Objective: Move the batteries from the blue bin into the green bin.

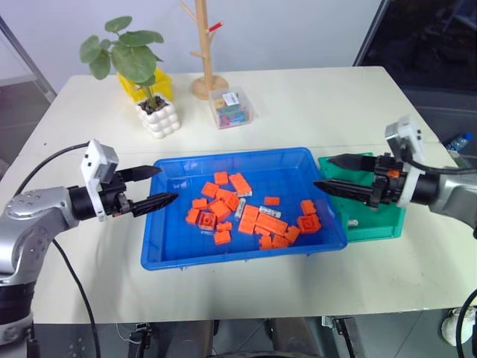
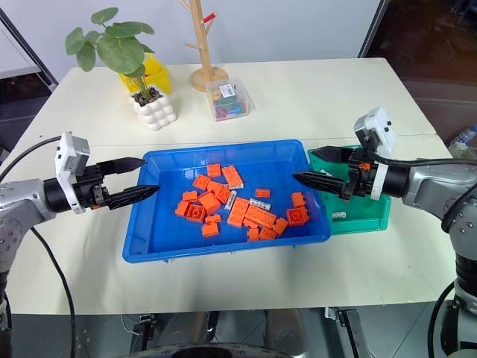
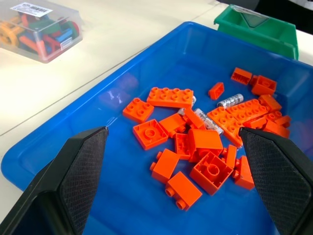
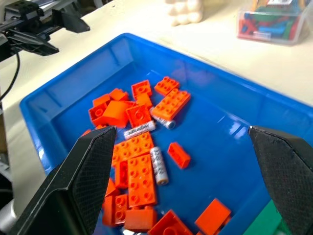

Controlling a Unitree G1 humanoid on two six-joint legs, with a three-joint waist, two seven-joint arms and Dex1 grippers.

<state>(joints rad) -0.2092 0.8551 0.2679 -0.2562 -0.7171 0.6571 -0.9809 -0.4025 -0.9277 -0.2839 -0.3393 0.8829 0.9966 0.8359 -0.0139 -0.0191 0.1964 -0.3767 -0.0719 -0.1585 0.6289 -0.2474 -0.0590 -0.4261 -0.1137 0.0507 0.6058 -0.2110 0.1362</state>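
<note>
Left eye view shows the blue bin (image 1: 173, 253) at the middle of a white table (image 1: 313, 112), holding a heap of orange toy bricks (image 1: 257, 220) with the batteries (image 4: 158, 165) lying among them — slim silver cylinders, at least three showing in the right wrist view. The green bin (image 1: 376, 227) sits just beside the blue bin's right end. The left gripper (image 1: 154, 186) hovers at the blue bin's left rim, fingers spread, holding nothing. The right gripper (image 1: 339, 174) hangs over the green bin, pointing toward the blue bin — fingers likewise spread and empty. Beyond the blue bin stand a potted plant (image 1: 141, 71), a clear box (image 1: 231, 107) and a wooden stand (image 1: 205, 52).
</note>
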